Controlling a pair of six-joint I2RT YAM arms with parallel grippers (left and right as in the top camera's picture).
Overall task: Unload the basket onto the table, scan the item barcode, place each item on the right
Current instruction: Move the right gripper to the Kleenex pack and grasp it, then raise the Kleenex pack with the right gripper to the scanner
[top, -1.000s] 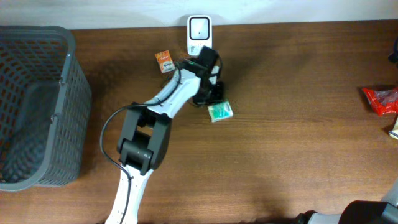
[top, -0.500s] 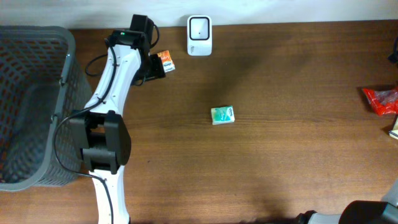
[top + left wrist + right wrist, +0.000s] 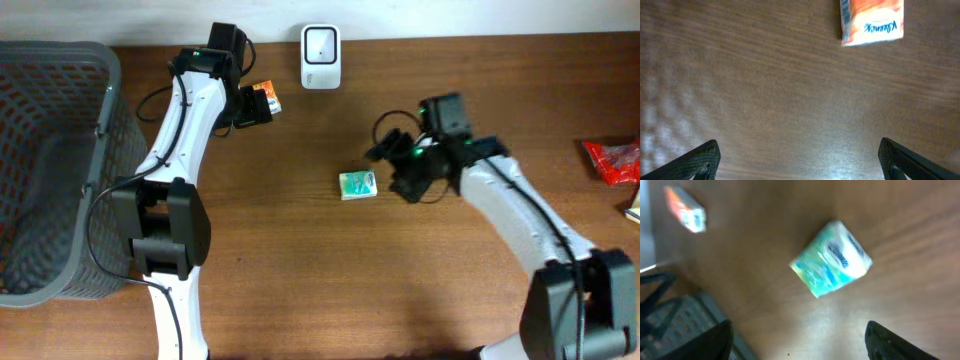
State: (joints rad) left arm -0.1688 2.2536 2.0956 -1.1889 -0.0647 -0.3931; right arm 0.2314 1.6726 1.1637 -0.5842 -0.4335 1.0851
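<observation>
Overhead view: a brown table [image 3: 300, 280] holds everything, and nothing is at the scanner yet.
Basket [image 3: 60, 170]: grey, at the far left, well away from both packs.
Right arm: it reaches in from the right. The right gripper [image 3: 392, 168] is just beside the green pack, with its jaws wide apart and nothing between them.
Left arm: it reaches to the back of the table. The left gripper [image 3: 250, 105] is by the orange pack, with jaws wide apart and holding nothing.
Scanner [image 3: 320, 58]: white, at the back edge, between the two arms.
Green pack [image 3: 357, 184]: it lies flat in the middle of the table, well apart from the scanner. I think this is the item to scan.
Orange pack [image 3: 265, 97]: it lies near the scanner, to its left.
Risk, push: the green pack sits at a slant to the right jaws. One finger may hit it first and shove it away.
Risk, slip: the pack looks soft, so a grip on a corner may let it drop.
Risk, barcode: I cannot see a barcode on either pack. It may face down, or a finger may cover it, and then the scan fails.
Risk, bump: if both arms go to the scanner together, they may knock each other.
</observation>
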